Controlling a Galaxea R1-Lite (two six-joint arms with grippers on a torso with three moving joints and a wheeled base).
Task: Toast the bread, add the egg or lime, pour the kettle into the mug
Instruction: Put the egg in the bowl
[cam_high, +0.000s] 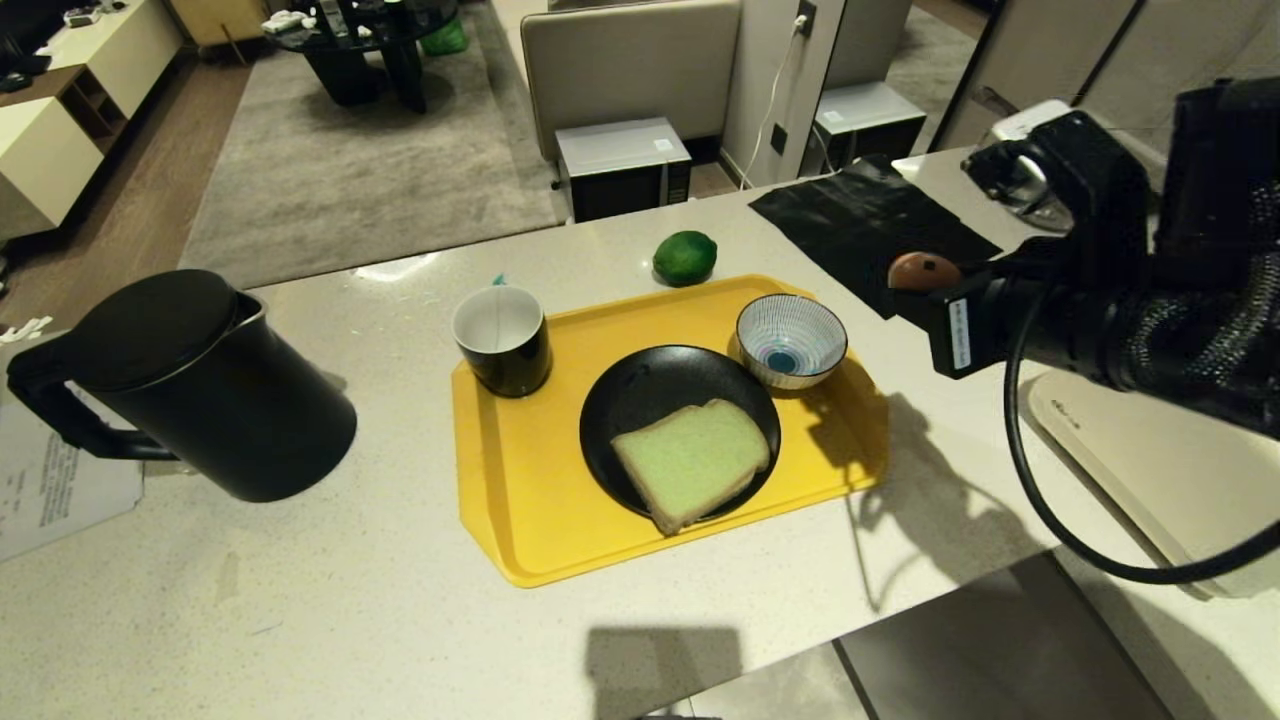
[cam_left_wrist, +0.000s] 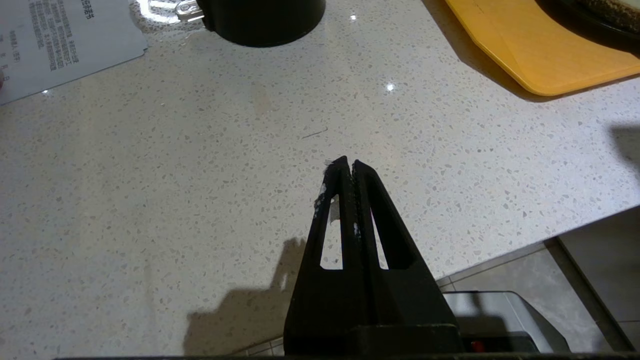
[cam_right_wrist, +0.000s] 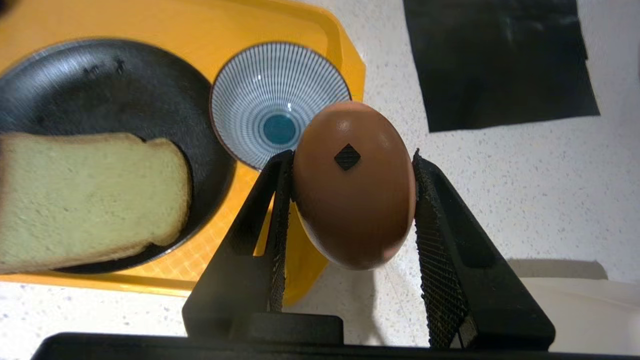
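My right gripper (cam_right_wrist: 352, 155) is shut on the egg (cam_right_wrist: 355, 210), a reddish-brown one with a small black diamond mark. It holds the egg (cam_high: 920, 270) in the air just right of the yellow tray (cam_high: 520, 500). The bread (cam_high: 690, 460) lies on a black plate (cam_high: 650, 390) on that tray. At the tray's far left corner stands the mug (cam_high: 500, 340). The lime (cam_high: 685, 257) rests on the counter behind the tray. The black kettle (cam_high: 200, 390) stands at the left. My left gripper (cam_left_wrist: 348, 162) hangs shut and empty over the counter's near edge.
A blue-and-white striped bowl (cam_high: 792, 340) sits empty on the tray's right side, close to the held egg. A black mat (cam_high: 870, 220) lies at the back right. A white flat object (cam_high: 1150, 470) is at the right edge, and a printed sheet (cam_high: 50, 480) lies at the left.
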